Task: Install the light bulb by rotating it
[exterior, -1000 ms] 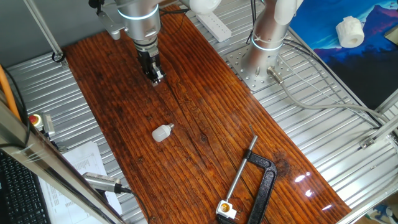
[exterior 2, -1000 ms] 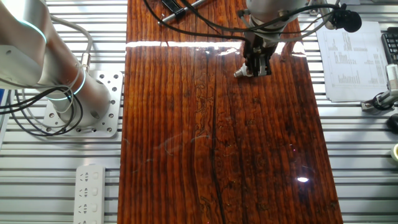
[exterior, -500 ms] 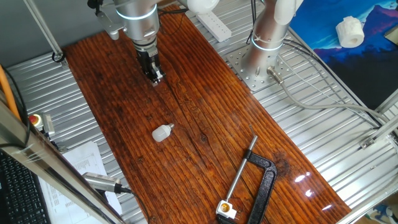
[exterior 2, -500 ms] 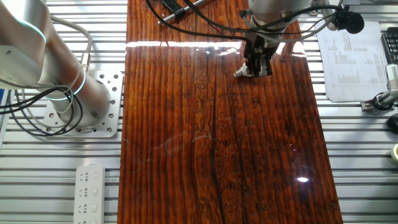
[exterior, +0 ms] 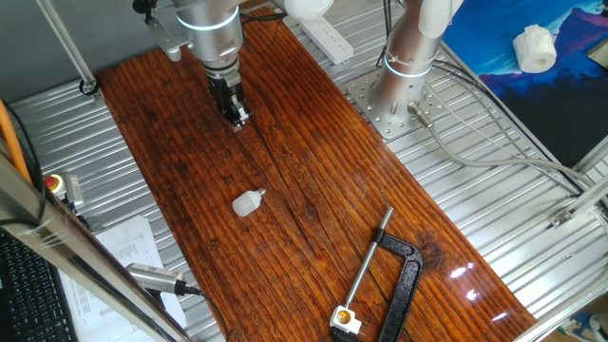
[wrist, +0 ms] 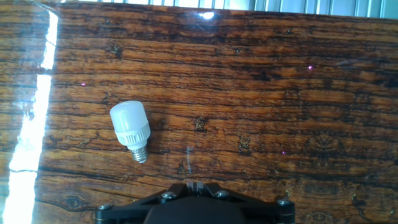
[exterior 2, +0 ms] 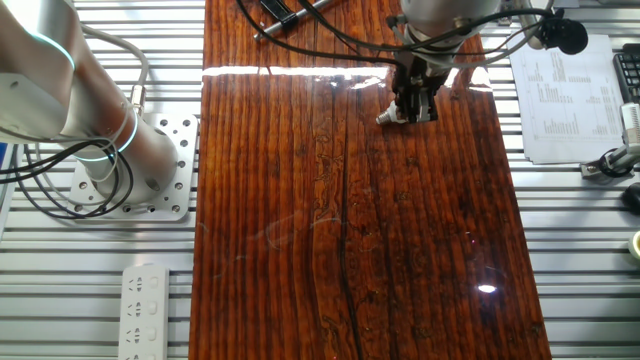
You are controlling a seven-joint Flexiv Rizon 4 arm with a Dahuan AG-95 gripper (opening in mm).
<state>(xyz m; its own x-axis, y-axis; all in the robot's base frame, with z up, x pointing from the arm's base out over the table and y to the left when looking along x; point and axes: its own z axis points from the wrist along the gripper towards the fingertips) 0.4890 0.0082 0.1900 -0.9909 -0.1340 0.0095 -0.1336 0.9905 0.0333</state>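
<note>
The light bulb (exterior: 248,201) lies on its side on the wooden desk (exterior: 313,180), untouched, at five o'clock from the gripper (exterior: 237,118) and well apart; its jaws look together.

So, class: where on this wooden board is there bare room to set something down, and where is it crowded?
Bare wood lies between the light bulb and the black clamp, and between the bulb and the tool. The clamp crowds the board's near corner; the tool hangs over the far end.
</note>
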